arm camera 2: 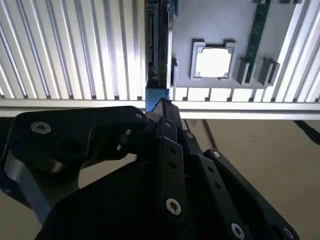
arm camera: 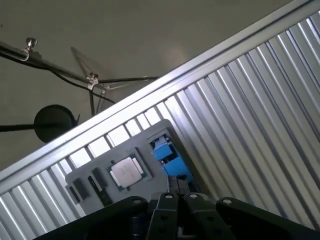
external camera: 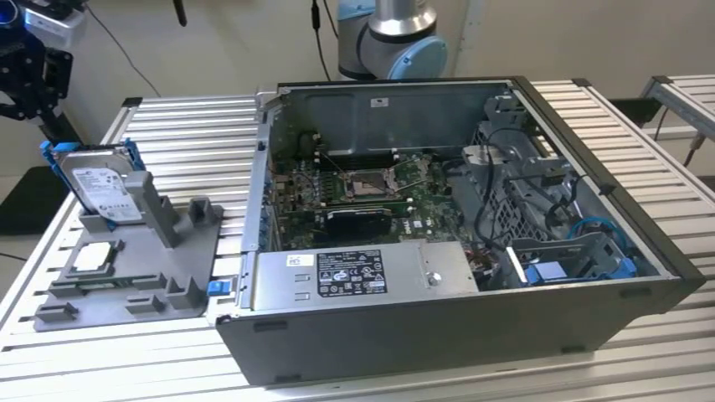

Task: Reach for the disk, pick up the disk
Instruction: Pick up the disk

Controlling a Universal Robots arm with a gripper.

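Gripper (arm camera: 177, 186): clenched, fingers pressed together, holding nothing.
Disk (arm camera 2: 157, 45): straight ahead of it, edge-on, untouched.
Holder (arm camera 2: 220, 20): grey, carries the disk upright, chip (arm camera 2: 213, 62) alongside.

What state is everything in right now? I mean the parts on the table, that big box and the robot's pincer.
Disk: standing on edge in the grey holder, not gripped.
Chip: lying flat in a holder pocket.
Computer case: on its side, open, insides exposed.
Power supply: seated inside the case.
Pincer: hovers above the disk, holding nothing.
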